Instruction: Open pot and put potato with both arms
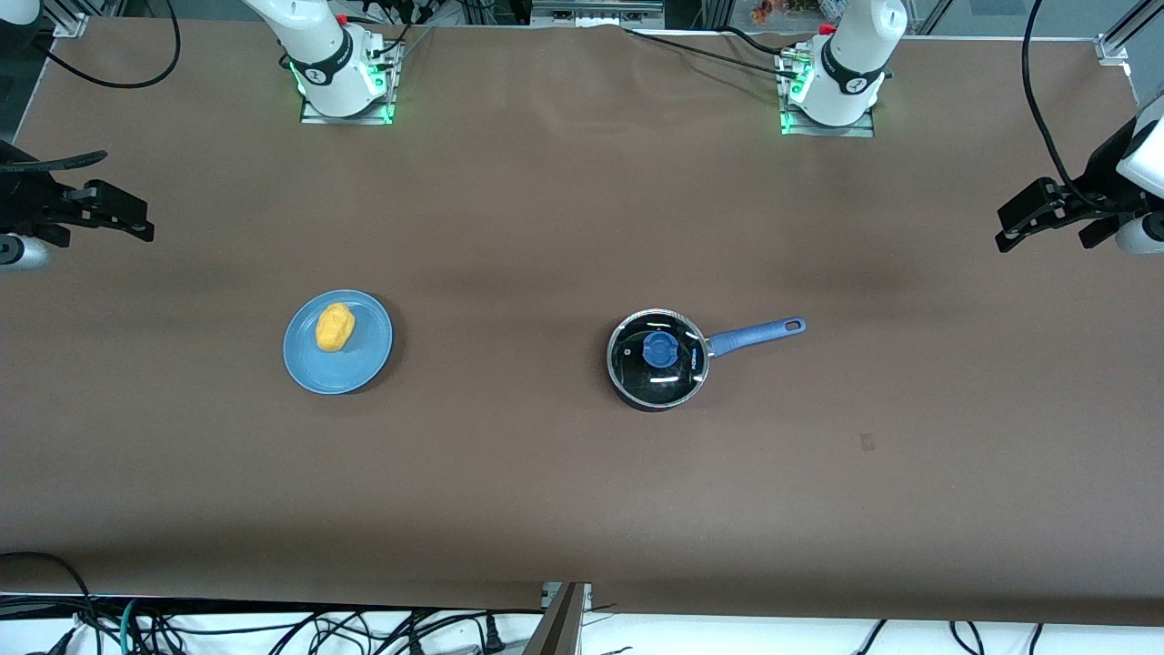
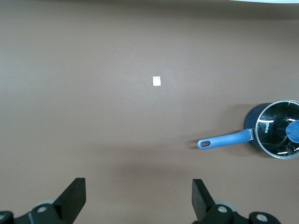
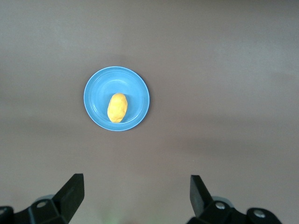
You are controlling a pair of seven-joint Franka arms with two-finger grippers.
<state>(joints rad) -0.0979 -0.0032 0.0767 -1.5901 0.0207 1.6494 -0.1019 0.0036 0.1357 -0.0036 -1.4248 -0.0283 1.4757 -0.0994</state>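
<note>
The black pot (image 1: 627,387) with a long blue handle (image 1: 755,333) stands mid-table, and its glass lid (image 1: 680,371) with a blue knob (image 1: 660,349) is on it. The yellow potato (image 1: 335,327) lies on a blue plate (image 1: 356,364) toward the right arm's end. My left gripper (image 1: 1005,227) is open and empty, up over the left arm's end of the table; its wrist view (image 2: 139,186) shows the pot (image 2: 273,122). My right gripper (image 1: 136,218) is open and empty over the right arm's end; its wrist view (image 3: 136,184) shows the potato (image 3: 117,108) on the plate (image 3: 138,88).
Brown table cover all round. A small pale tag (image 2: 157,81) lies on the table nearer the front camera than the pot's handle; it also shows in the front view (image 1: 867,443). Cables hang along the table's front edge (image 1: 364,628).
</note>
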